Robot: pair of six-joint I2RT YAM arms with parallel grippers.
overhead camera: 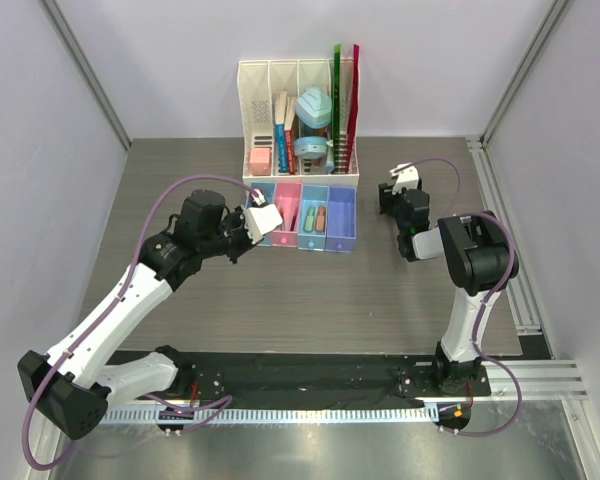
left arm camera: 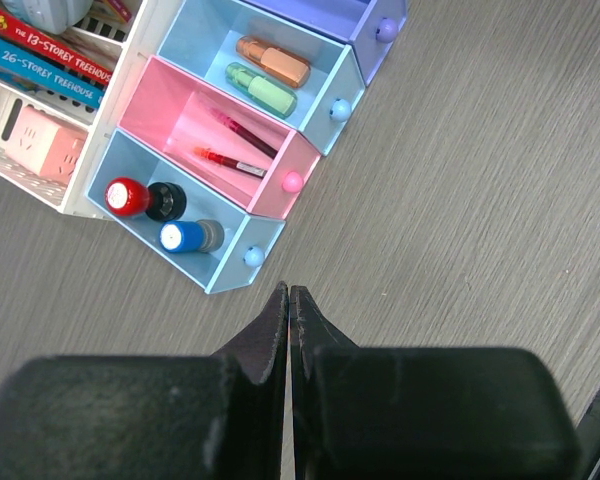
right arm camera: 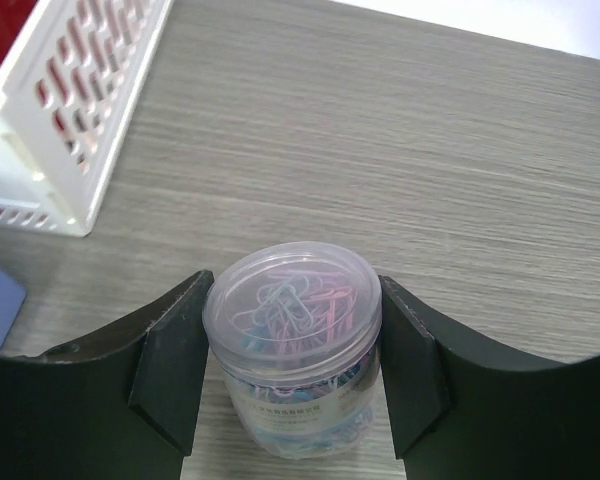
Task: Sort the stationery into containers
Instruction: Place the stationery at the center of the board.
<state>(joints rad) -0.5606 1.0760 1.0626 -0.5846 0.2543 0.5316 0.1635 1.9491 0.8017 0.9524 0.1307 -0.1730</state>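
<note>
The four joined bins stand in front of the white rack: blue (left arm camera: 212, 268), pink (left arm camera: 158, 100), light blue (left arm camera: 202, 28) and purple (left arm camera: 368, 32). The blue bin holds a red-capped cylinder (left arm camera: 127, 196) and a blue-capped one (left arm camera: 180, 237). The pink bin holds thin red pens (left arm camera: 235, 163). The light blue bin holds an orange piece (left arm camera: 273, 61) and a green piece (left arm camera: 261, 88). My left gripper (left arm camera: 288, 292) is shut and empty, just in front of the blue bin. My right gripper (right arm camera: 295, 285) grips a clear lilac round jar of paper clips (right arm camera: 292, 320), both pads against its lid rim.
The white slotted rack (overhead camera: 298, 125) with books, rulers and teal items stands behind the bins; its corner shows in the right wrist view (right arm camera: 70, 110). The right arm (overhead camera: 475, 255) stands right of the bins, with a wall close on its right side.
</note>
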